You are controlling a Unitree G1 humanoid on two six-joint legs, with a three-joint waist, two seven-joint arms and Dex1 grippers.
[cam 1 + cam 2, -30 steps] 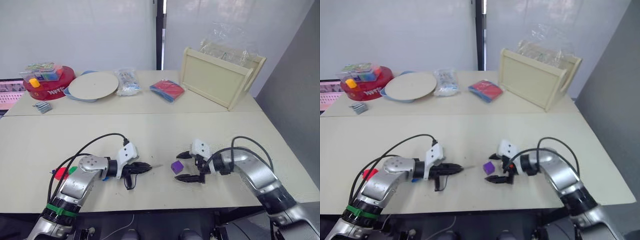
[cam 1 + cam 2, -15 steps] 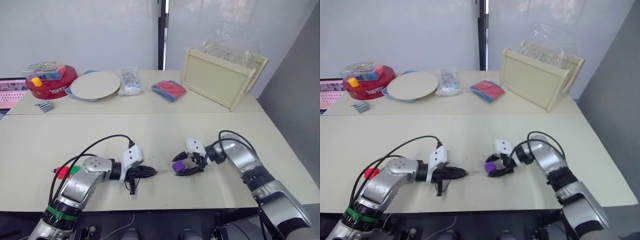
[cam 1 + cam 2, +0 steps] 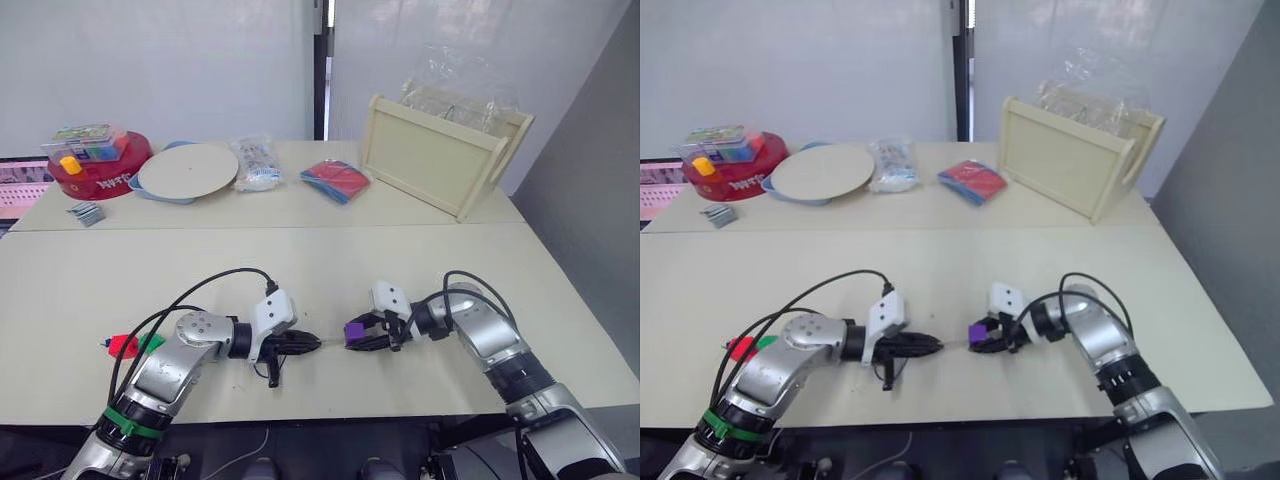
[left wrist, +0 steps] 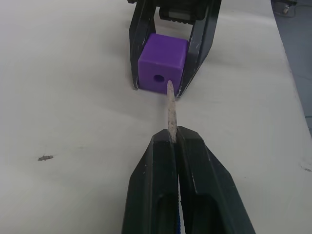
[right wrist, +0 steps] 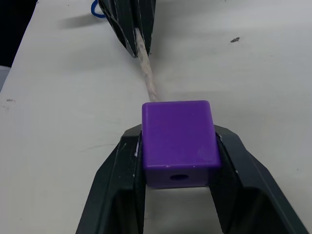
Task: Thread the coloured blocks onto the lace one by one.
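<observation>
The table point(image 3: 300, 260) carries the work near its front edge, where the two arms meet tip to tip. The right end effector point(image 5: 178, 161) is clamped on the purple block point(image 4: 163, 63), one black finger on each side face, so that the hole through the block faces the other arm. The block sits low, at or just above the table; whether it touches cannot be told. The left end effector point(image 4: 174, 141) is pinched shut on the lace point(image 4: 170, 109), with the stiff pale tip poking out beyond the fingers and the dark-blue string trailing behind it. In the left wrist view the tip ends just beside the hole, a little to one side of it and apparently not yet inside. A red block point(image 3: 122, 346) and a green block point(image 3: 152, 341) lie together on the table by the left arm's elbow, well apart from the threading.

The step in hand looks to be getting the tip into the first block. To do it well, the left arm should probably shift the tip sideways until it lines up with the hole, then push straight along the tip's own axis rather than at an angle, since a slanted entry would likely jam or bend it. The right arm should hold the block steady and square. Only a short length of tip is free, so the lace will likely need regripping once it enters.
</observation>
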